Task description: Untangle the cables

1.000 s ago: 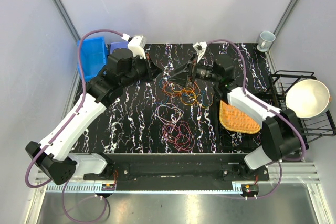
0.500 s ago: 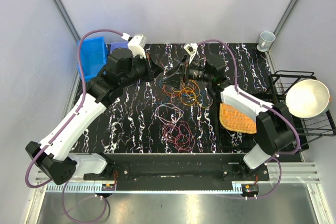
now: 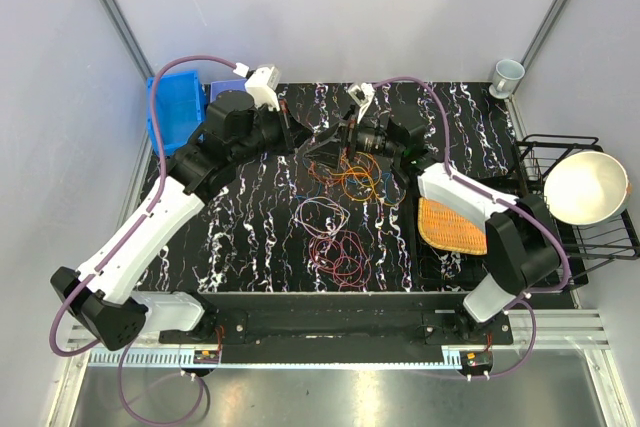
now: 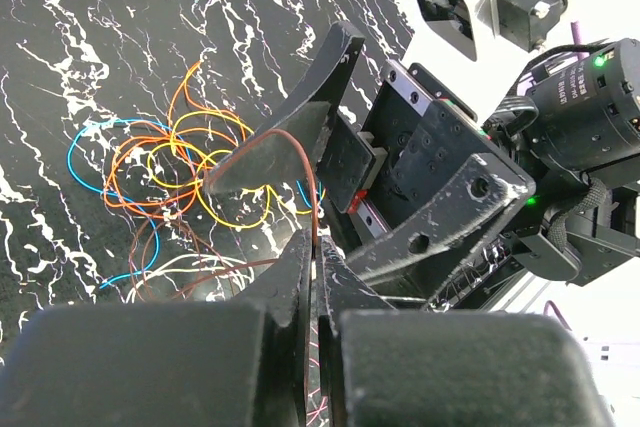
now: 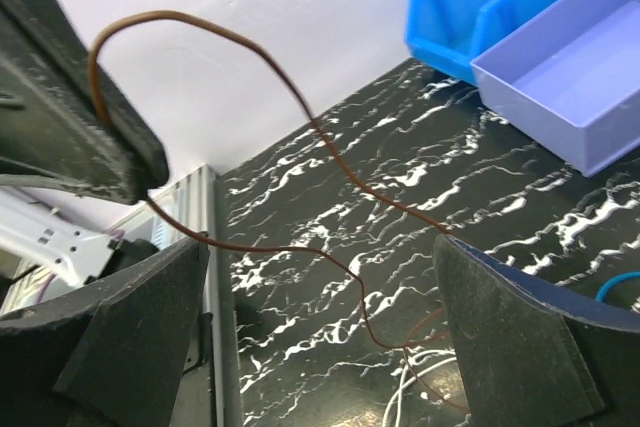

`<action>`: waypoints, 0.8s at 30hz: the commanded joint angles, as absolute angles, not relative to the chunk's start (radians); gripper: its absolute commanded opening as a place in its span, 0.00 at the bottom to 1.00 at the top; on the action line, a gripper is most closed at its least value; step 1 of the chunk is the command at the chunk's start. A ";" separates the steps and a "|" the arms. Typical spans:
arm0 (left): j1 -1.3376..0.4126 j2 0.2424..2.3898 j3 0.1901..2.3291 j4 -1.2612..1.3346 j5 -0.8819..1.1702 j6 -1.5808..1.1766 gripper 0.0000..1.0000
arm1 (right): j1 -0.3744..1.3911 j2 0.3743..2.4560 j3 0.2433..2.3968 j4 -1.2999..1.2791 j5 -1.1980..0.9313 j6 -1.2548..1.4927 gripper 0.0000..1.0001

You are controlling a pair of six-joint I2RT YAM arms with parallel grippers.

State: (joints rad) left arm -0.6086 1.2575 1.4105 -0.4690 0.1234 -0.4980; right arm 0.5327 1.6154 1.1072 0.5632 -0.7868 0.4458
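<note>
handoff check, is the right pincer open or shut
open: the right pincer has fingers wide apart, the brown wire from the left pincer between them

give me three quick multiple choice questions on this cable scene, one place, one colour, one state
1. Where is the blue bin?
A. in the middle of the table
B. at the table's far left corner
C. at the table's near right corner

2. What colour is the cable pinched by the left gripper?
A. brown
B. blue
C. yellow

3. How does the right gripper stand?
A. shut on a cable
B. shut on nothing
C. open

Answers:
1 B, the top view shows the bin beyond the left arm, at the far left corner.
2 A, the left wrist view shows the brown cable rising from the closed fingertips.
3 C, the right wrist view shows its fingers wide apart, with the brown cable passing between them.
</note>
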 commanded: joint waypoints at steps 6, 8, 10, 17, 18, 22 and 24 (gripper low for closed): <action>-0.611 1.256 1.437 -0.445 0.112 -0.483 0.00 | 0.543 1.506 1.112 0.488 -0.713 0.356 1.00; -0.611 1.258 1.437 -0.446 0.115 -0.486 0.00 | 0.543 1.497 1.108 0.492 -0.709 0.344 1.00; -0.611 1.259 1.437 -0.443 0.121 -0.488 0.00 | 0.541 1.503 1.115 0.491 -0.710 0.339 1.00; -0.612 1.264 1.442 -0.437 0.138 -0.494 0.00 | 0.541 1.594 1.163 0.548 -0.753 0.386 1.00; -0.612 1.264 1.440 -0.437 0.140 -0.495 0.00 | 0.543 1.603 1.166 0.563 -0.765 0.394 1.00; -0.612 1.267 1.439 -0.436 0.143 -0.494 0.00 | 0.549 1.640 1.190 0.569 -0.788 0.407 1.00; -0.612 1.269 1.440 -0.434 0.147 -0.495 0.00 | 0.551 1.652 1.196 0.569 -0.790 0.405 1.00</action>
